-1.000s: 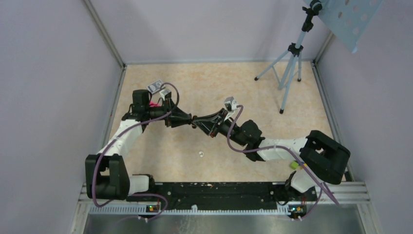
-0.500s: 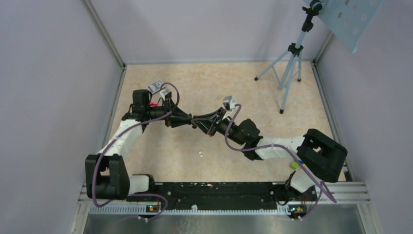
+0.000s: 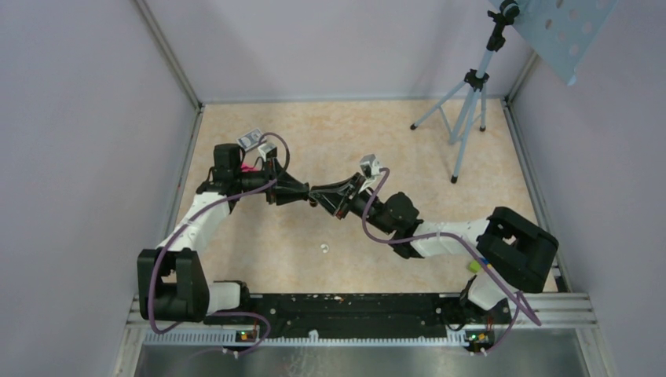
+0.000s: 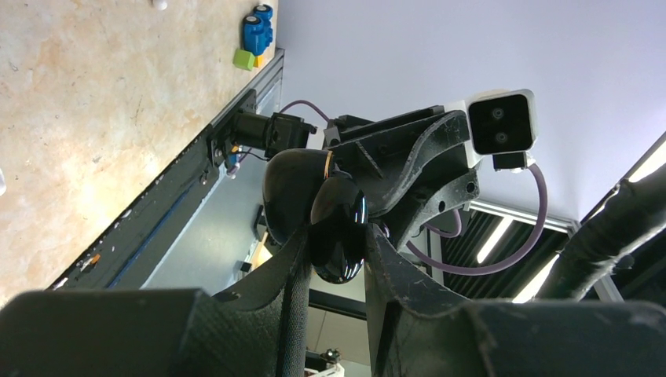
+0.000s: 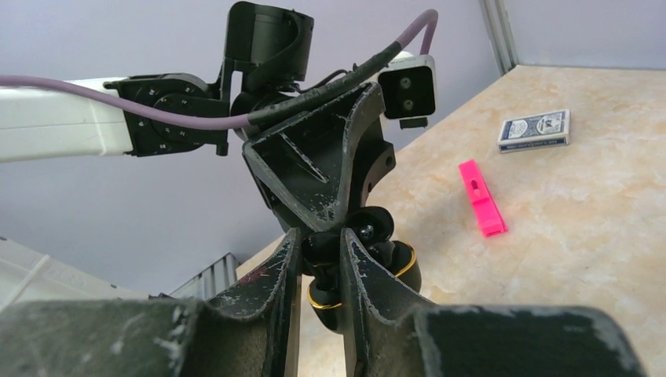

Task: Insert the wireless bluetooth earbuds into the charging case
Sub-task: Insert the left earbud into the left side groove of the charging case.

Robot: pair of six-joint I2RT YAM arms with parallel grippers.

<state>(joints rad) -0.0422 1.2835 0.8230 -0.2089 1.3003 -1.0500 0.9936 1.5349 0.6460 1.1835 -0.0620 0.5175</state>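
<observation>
Beige table (image 3: 353,133), 2 loose small white pieces (image 3: 323,249)

We see a beige marbled table (image 3: 377,141); a tiny white piece (image 3: 323,249) lies on its near middle, another farther right; toward the far left corner a grey patterned card box (image 5: 534,129) lies flat, a pink plastic piece (image 5: 481,198) near it; a tripod (image 3: 470,79) stands at the far right; a green block (image 4: 243,59) and a blue item (image 4: 257,25) sit by the near rail.
</observation>
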